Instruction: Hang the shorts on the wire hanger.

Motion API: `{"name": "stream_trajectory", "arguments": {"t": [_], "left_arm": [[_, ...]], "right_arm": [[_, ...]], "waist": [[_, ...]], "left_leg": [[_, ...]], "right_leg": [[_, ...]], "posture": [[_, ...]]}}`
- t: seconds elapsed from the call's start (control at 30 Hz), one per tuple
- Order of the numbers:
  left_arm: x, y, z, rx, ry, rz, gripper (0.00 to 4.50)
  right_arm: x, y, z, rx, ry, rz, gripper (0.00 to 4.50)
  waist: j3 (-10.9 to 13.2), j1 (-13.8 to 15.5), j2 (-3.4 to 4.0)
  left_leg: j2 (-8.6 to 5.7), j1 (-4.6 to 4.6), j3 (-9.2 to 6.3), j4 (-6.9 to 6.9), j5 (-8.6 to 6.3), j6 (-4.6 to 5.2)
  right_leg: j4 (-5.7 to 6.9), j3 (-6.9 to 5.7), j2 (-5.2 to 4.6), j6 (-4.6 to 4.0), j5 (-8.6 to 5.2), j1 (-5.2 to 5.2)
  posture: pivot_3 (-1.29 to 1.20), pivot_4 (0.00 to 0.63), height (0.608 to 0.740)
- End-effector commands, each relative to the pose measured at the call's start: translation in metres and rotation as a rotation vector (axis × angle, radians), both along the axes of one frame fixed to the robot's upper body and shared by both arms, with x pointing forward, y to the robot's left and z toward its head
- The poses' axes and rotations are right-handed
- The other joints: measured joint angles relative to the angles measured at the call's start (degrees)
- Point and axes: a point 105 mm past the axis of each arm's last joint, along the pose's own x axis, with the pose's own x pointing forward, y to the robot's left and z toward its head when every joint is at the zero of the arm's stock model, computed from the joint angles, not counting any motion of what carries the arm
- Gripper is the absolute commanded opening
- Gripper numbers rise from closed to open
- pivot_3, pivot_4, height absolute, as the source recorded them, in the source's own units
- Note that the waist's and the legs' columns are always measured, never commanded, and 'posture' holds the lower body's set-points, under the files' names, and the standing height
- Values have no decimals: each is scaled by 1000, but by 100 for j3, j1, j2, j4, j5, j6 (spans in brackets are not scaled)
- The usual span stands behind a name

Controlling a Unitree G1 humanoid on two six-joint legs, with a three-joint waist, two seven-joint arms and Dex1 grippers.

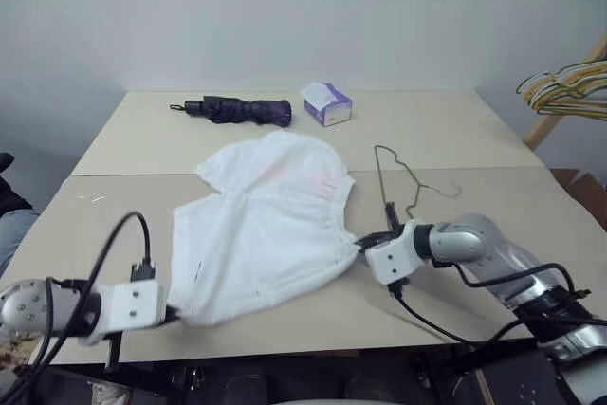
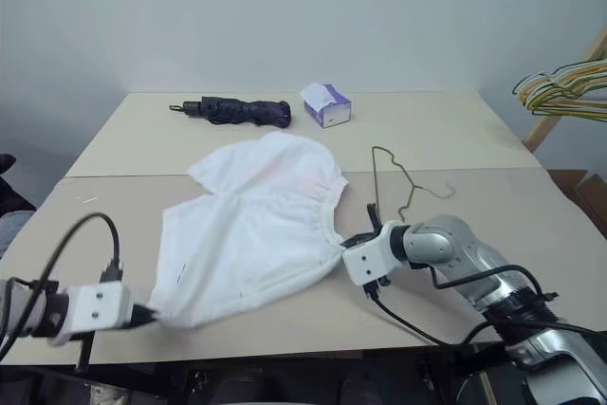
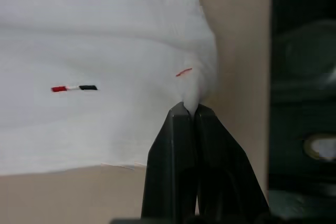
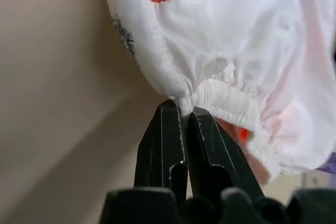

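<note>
At lower left the left gripper [image 1: 174, 313] pinched a hem corner of the shorts [image 1: 270, 225]; at mid right the right gripper [image 1: 358, 244] pinched the waistband, likely spreading them flat; beyond, right of centre, lay the wire hanger [image 1: 403, 177], untouched.

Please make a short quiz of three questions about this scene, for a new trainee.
1. True or false: both grippers are shut on the shorts.
2. What lies nearest the wire hanger? A) umbrella B) right gripper C) tissue box
3. Where do the shorts lie?

Key:
1. True; the left gripper pinches a hem corner, the right the waistband.
2. B
3. Spread on the table, beside the wire hanger.
</note>
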Motion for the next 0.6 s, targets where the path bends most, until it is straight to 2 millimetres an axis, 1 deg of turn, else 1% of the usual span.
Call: {"name": "stream_trajectory", "arguments": {"t": [0.03, 0.13, 0.23, 0.3, 0.33, 0.43, 0.6], "left_arm": [[-5, -2, 13, 22, 3, -40, 56], [-11, -7, 13, 14, 26, -46, 56], [-4, -3, 7, 51, -18, -34, 56], [-2, -3, 5, 58, -27, -39, 0], [-2, -3, 6, 53, -27, -39, 215], [-3, -4, 10, 38, -7, -50, 1008], [2, 9, 21, 76, -16, -40, 2633]], "right_arm": [[-12, -4, 10, -29, 54, 23, 0], [-17, -4, 8, -21, 96, 23, 0], [-19, -2, 6, -19, 103, 33, 0], [-21, -1, 6, -20, 111, 44, 656], [-21, 0, 6, -12, 113, 40, 933], [-22, -4, 9, -13, 127, 20, 1990], [-24, -14, 17, 0, 162, -20, 3763]], "waist": [[-1, 36, -1], [-2, 77, 0], [-2, 120, 0], [-2, 141, 0], [-2, 147, -1], [-2, 149, -1], [-2, 154, -1]], "left_leg": [[0, 2, -1, 1, 0, 0], [1, 7, 0, 2, 0, -1], [1, 8, 1, 2, -1, -1], [0, 7, 1, 2, -1, -1], [0, 7, 1, 2, -1, -1], [0, 3, 0, 2, -2, -1], [0, 5, 0, 4, -2, -1]], "right_leg": [[-1, -1, 0, -4, -2, 1], [1, -2, 0, -24, -16, 2], [1, -1, 1, -27, -19, 1], [2, -1, 2, -21, -19, 1], [2, -1, 2, -18, -18, 1], [1, -1, 2, -11, -16, 0], [3, -2, 2, -13, -17, 0]], "posture": [[146, 0, 740], [147, 0, 740], [147, 0, 740], [145, 0, 740], [137, 0, 740], [141, 0, 740], [137, 0, 740]]}}
